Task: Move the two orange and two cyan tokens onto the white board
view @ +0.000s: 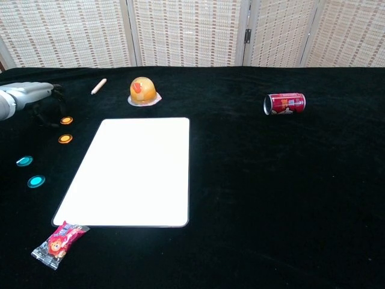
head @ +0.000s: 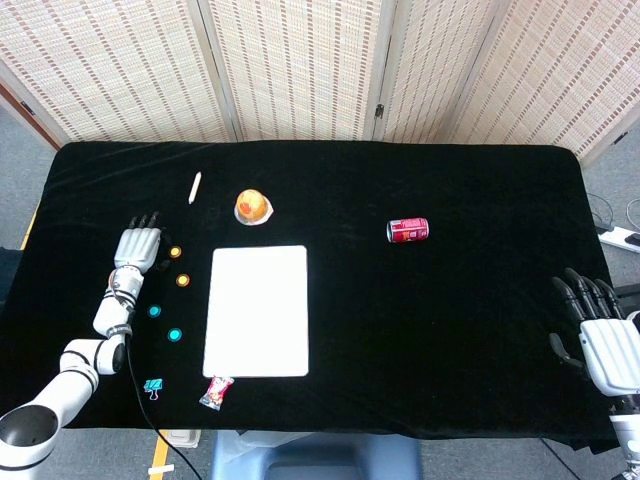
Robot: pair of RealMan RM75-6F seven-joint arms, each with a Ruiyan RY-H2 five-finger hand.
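**Presently: no token on the board — left hand poised beside the upper orange one**

Item 1 — white board [head: 256, 311]: lies near the table's front edge, left of centre; its face is bare.

Item 2 — tokens, all on the black cloth between the board's left edge and the table's left edge. Upper orange token [head: 176, 252], lower orange token [head: 183, 280], upper cyan token [head: 154, 311], lower cyan token [head: 175, 335]. None touches the board.

Item 3 — left hand [head: 137, 246]: fingers bent downward, partly curled, holding nothing, just beside the upper orange token. Whether a fingertip touches it is hard to judge from the head view.

Item 4 — right hand [head: 600, 330]: fingers spread, empty, at the table's right front corner, well apart from everything.

Step in hand, as judged: the first pick, not yet made. The next move calls for a fine pinch on a thin flat disc, then a short carry rightward onto the board.

Views compared: the head view shows the left hand whole, the right cut off at the frame's right edge; the chest view crops the left hand [view: 27, 96] at its frame edge, omits the right, yet shows the tokens' spacing more plainly.
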